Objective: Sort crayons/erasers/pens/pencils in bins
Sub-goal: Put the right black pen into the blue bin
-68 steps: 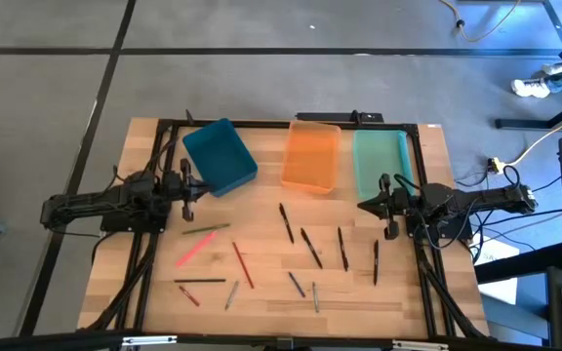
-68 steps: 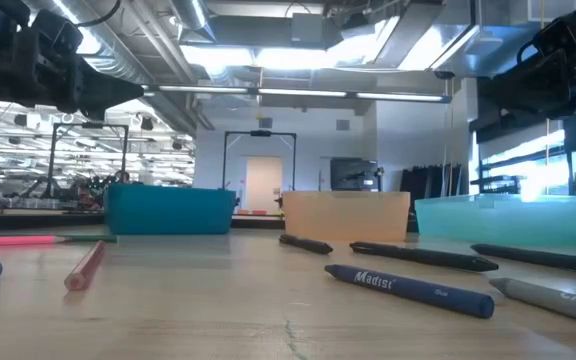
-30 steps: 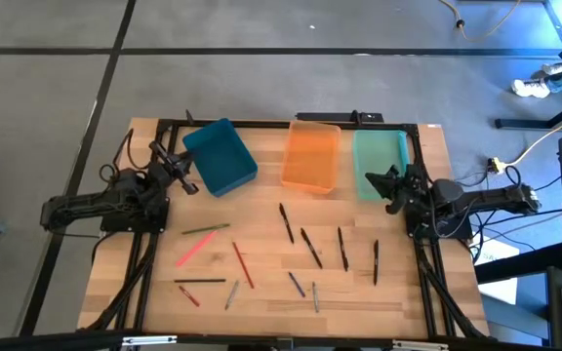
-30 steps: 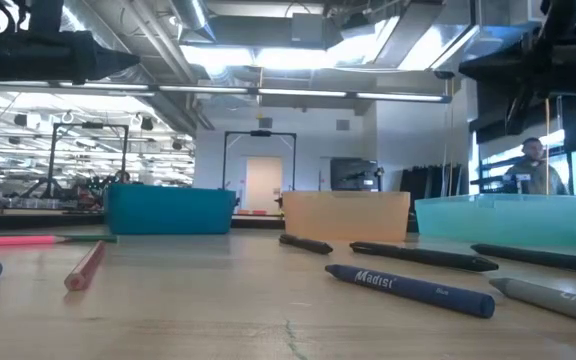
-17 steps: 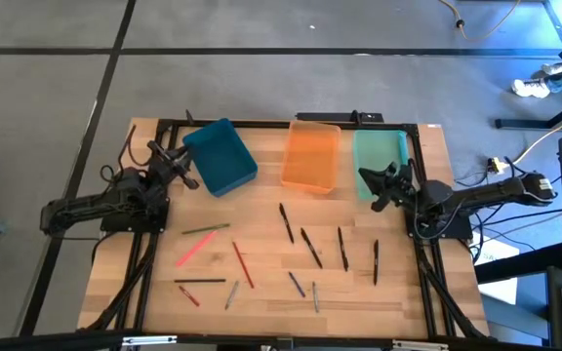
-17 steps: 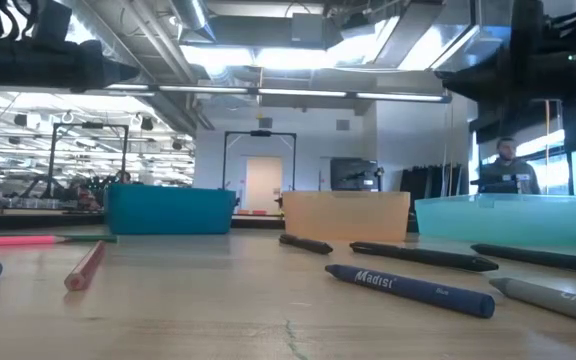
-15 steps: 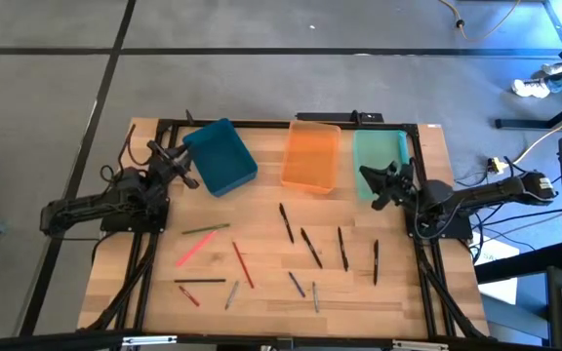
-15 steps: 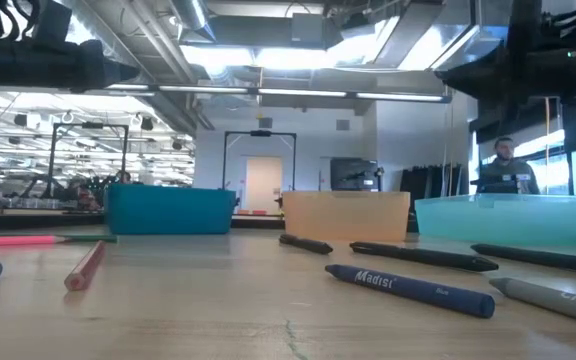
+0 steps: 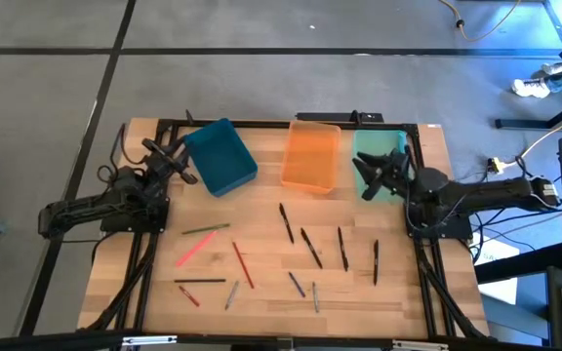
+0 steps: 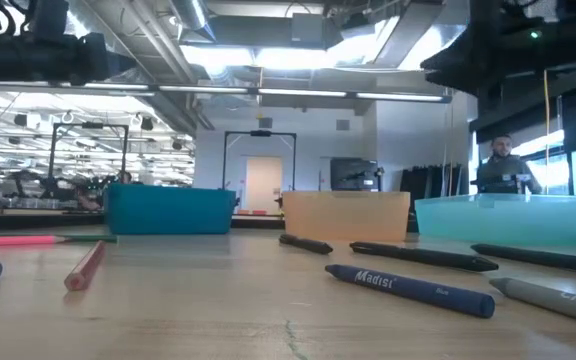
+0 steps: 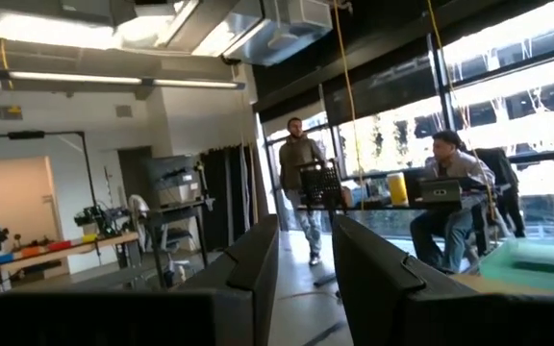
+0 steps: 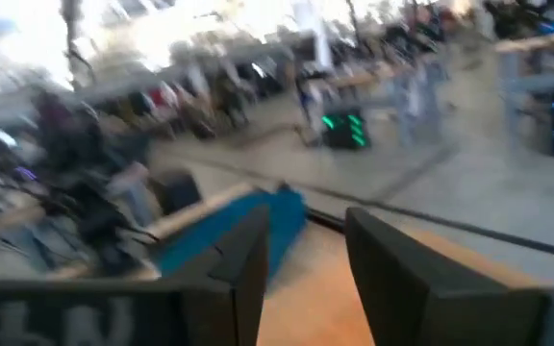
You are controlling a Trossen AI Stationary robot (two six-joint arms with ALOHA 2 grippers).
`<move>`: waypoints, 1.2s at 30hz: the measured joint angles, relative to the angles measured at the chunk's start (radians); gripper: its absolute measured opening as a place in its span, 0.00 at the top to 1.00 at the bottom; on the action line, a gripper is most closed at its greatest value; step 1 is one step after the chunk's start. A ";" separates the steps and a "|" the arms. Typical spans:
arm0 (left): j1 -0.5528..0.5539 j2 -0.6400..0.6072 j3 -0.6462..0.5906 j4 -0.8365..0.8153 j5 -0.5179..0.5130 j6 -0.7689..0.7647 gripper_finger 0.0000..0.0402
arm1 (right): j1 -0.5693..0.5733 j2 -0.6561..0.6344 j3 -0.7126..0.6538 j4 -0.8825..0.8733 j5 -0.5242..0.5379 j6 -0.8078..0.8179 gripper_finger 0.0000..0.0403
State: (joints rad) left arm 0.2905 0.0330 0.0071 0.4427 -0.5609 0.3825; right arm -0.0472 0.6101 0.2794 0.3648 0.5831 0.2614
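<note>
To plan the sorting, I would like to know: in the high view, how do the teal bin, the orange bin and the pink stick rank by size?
1-2. teal bin and orange bin: alike, not ranked.
3. pink stick: clearly smallest.

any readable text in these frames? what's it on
"Madist", as best it reads: white lettering on the blue crayon lying nearest the low camera.
Grey crayon at that view's right edge: faint lettering, cut off by the frame, unreadable.
Green lit sign in the room behind, right wrist view: too blurred to read.
High view: nothing legible on the bins or sticks.
</note>
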 joint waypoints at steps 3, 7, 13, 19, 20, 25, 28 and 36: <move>0.000 0.000 0.000 0.016 0.001 -0.010 0.77 | -0.046 0.021 0.119 -0.268 0.023 0.035 0.64; 0.000 0.000 0.000 0.065 0.010 -0.062 0.76 | -0.098 0.067 0.281 -0.580 0.020 0.095 0.66; 0.027 0.000 0.000 0.231 -0.149 -0.152 0.76 | -0.125 0.148 0.490 -1.031 -0.002 0.274 0.70; 0.064 0.000 0.000 0.142 -0.122 -0.138 0.79 | -0.109 0.216 0.567 -1.238 -0.019 0.363 0.83; 0.070 0.000 0.000 0.114 -0.097 -0.125 0.81 | -0.104 0.228 0.561 -1.225 -0.041 0.362 0.86; 0.082 0.000 0.000 0.046 0.025 -0.194 0.90 | -0.102 0.272 0.510 -0.978 -0.103 0.282 0.93; 0.069 0.000 0.000 0.034 0.105 -0.298 0.95 | -0.101 0.270 0.497 -0.755 -0.298 0.189 0.91; 0.017 0.000 0.000 -0.066 0.357 -0.464 0.97 | -0.066 0.262 0.497 -0.376 -0.723 0.123 0.72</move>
State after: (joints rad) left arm 0.3072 0.0330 0.0074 0.3766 -0.2040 -0.0814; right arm -0.1132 0.8721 0.7765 -0.0113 -0.1397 0.3841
